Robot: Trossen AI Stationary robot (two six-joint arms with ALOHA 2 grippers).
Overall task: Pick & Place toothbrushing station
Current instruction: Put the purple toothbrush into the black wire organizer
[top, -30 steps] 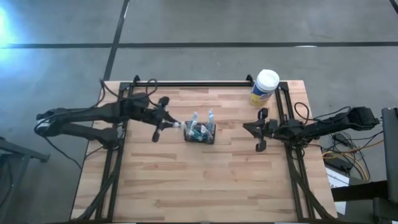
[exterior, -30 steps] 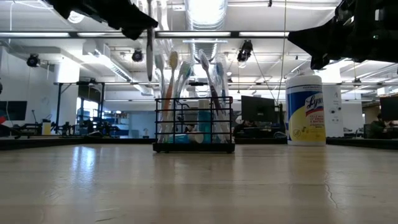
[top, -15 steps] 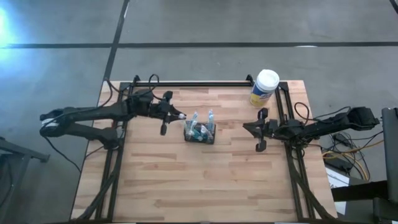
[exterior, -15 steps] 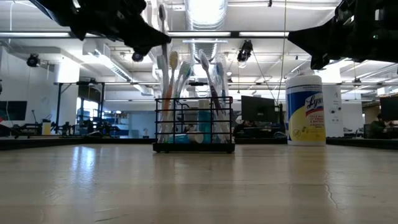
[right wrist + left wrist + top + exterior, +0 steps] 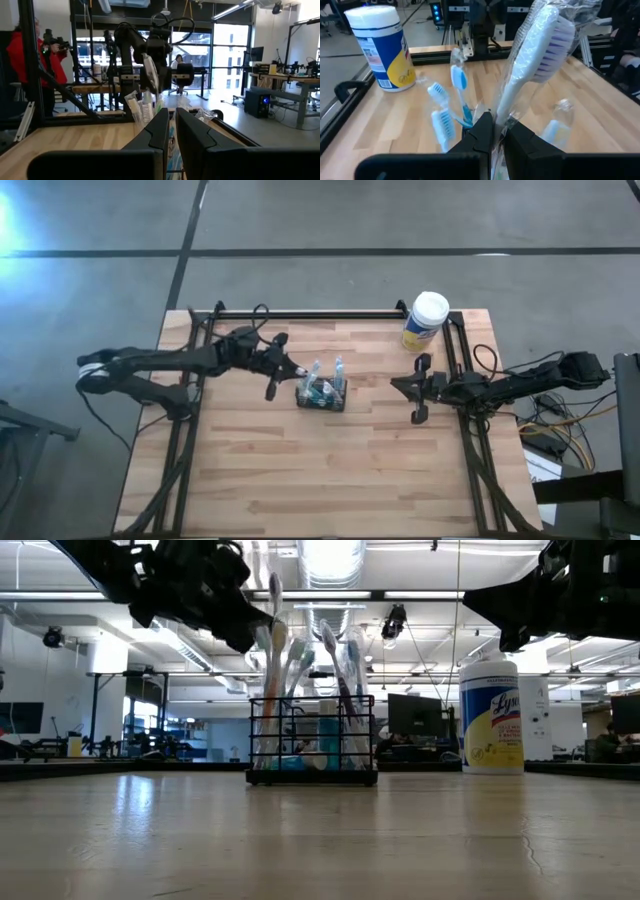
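We are holding a wrapped toothbrush (image 5: 538,60) in the left gripper (image 5: 283,367), the fingers clenched on its handle with the bristle end pointing up, just beside the left end of the holder (image 5: 321,394). The holder is standing near the middle of the table (image 5: 330,470), a little toward the far edge, and is already carrying several brushes (image 5: 300,660) that are leaning out above its wire walls. The canister (image 5: 425,320) is sitting at the far right corner, well apart. The right gripper (image 5: 417,389) is waiting near the right edge, its fingers closed on nothing. As we judge it, we are bringing this brush over a free slot. To do this well, we are wanting the handle upright and its lower tip clearly above the near wall before lowering, since the leaning brushes are crowding the opening and the loose wrapper could be catching on them or on the mesh. We should be lowering slowly, letting the tip settle inside the wire, and only then letting go, so the light holder is not tipping or sliding.
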